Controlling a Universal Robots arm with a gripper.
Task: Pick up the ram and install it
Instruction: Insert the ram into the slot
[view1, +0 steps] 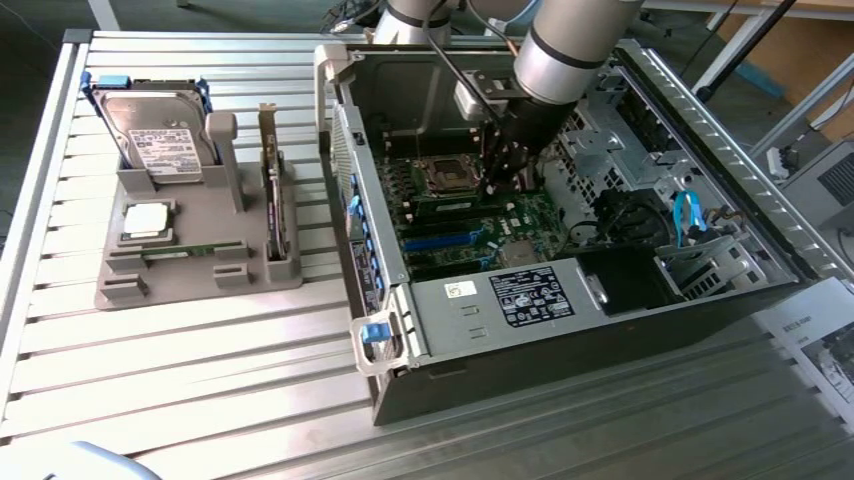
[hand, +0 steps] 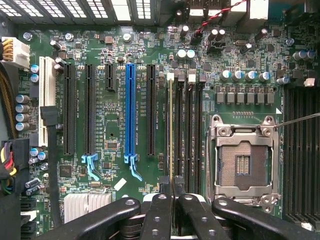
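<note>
ram (hand: 171, 130) stands edge-on in the memory bank on the motherboard (hand: 115, 125). It's in line with the slot nearest the long expansion slots, the one farthest from the CPU socket (hand: 243, 162). The other three slots of that bank look empty. Can't tell whether it's fully seated or just resting in the slot mouth.

fingers (hand: 160, 207) are closed on the ram, pinching the thin board across its two flat faces at one end of its top edge.

Handling, my read: light, stiff and thin. It won't sag, but it can twist or cock in the slot if loaded off-centre. Fragile at the chips and the contact edge. Bare board is slick, so the pinch has to be square. Best hold is on the flat faces near the top edge, mid-length, clear of the contacts and the white slot latches.

Empty CPU socket sits just beside the bank, with its load frame close to the fingers.

Open case (view1: 574, 340) lies on its side toward the exterior view's right edge of the desk (view1: 200, 400), arm reaching down into it.

Grey fixture (view1: 200, 285) sits near the desk's edge on the exterior view's left. It holds the second ram stick (view1: 180, 251) standing on its long edge, the processor chip (view1: 147, 220), the hard drive (view1: 158, 135) and the expansion card (view1: 275, 200), both upright.
</note>
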